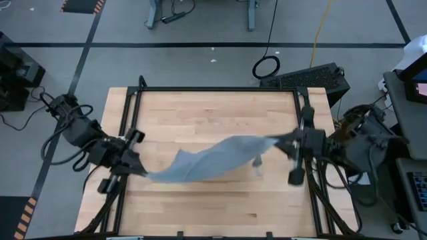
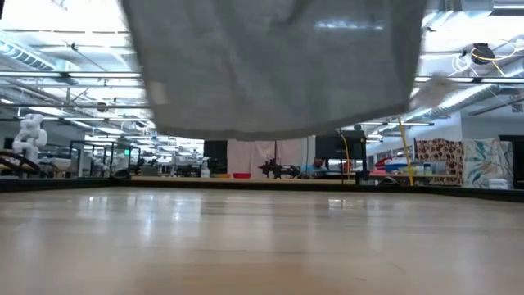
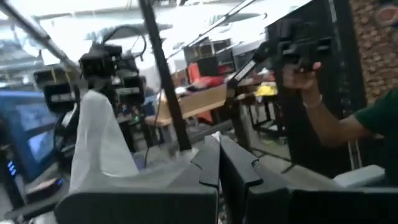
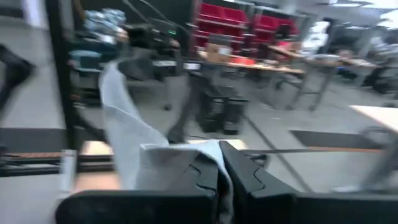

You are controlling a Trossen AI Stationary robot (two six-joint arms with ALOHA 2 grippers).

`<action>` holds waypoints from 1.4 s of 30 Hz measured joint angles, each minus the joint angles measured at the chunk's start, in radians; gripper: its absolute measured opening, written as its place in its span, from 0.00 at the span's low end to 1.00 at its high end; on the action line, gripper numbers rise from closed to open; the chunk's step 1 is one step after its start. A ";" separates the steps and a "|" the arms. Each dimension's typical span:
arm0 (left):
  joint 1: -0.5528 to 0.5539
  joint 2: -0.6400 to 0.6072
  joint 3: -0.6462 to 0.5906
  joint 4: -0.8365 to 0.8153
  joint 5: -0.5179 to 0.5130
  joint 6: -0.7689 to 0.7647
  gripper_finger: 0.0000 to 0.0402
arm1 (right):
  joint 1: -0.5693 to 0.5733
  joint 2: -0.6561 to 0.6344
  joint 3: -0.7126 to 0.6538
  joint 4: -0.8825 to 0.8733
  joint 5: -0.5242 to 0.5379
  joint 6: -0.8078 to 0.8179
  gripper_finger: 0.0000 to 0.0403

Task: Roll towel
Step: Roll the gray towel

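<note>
One grey towel (image 1: 213, 159) is held aloft, stretched between two clenched grippers: left gripper (image 1: 138, 167), right gripper (image 1: 275, 142).

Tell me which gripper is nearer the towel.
Neither: both hold it. The left gripper is shut on the towel's left end, the right gripper on its right end, and the cloth hangs stretched between them above the table.

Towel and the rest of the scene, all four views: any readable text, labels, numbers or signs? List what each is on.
None readable.
Towel, held up between the left pincer and right pincer: no print shows.
Blue screen in the left wrist view: content too blurred to read.
Red bins in the right wrist view: no legible labels.
</note>
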 joint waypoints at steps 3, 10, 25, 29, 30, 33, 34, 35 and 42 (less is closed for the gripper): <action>-0.024 0.027 0.042 0.030 -0.094 0.059 0.00 | 0.038 0.016 0.000 0.021 0.003 0.031 0.00; -0.004 0.053 0.150 -0.073 -0.522 0.167 0.00 | 0.023 0.019 0.000 -0.173 0.046 0.091 0.00; 0.479 0.006 0.029 -0.810 -0.644 -0.377 0.00 | -0.358 -0.034 -0.533 -0.479 -0.019 0.352 0.00; 0.581 0.009 -0.085 -0.763 -0.584 -0.377 0.00 | -0.475 -0.055 -0.765 -0.330 -0.020 0.313 0.00; 0.602 0.008 -0.115 -0.732 -0.562 -0.378 0.00 | -0.501 -0.058 -0.818 -0.275 -0.021 0.297 0.00; 0.645 0.009 -0.197 -0.649 -0.539 -0.377 0.00 | -0.554 -0.059 -0.953 -0.141 -0.036 0.278 0.00; 0.658 0.009 -0.219 -0.625 -0.538 -0.373 0.00 | -0.567 -0.059 -0.986 -0.092 -0.050 0.272 0.00; 0.670 0.009 -0.236 -0.598 -0.536 -0.370 0.00 | -0.578 -0.060 -1.018 -0.043 -0.070 0.268 0.00; 0.735 0.014 -0.309 -0.547 -0.477 -0.379 0.00 | -0.622 -0.060 -1.192 0.296 -0.193 0.229 0.00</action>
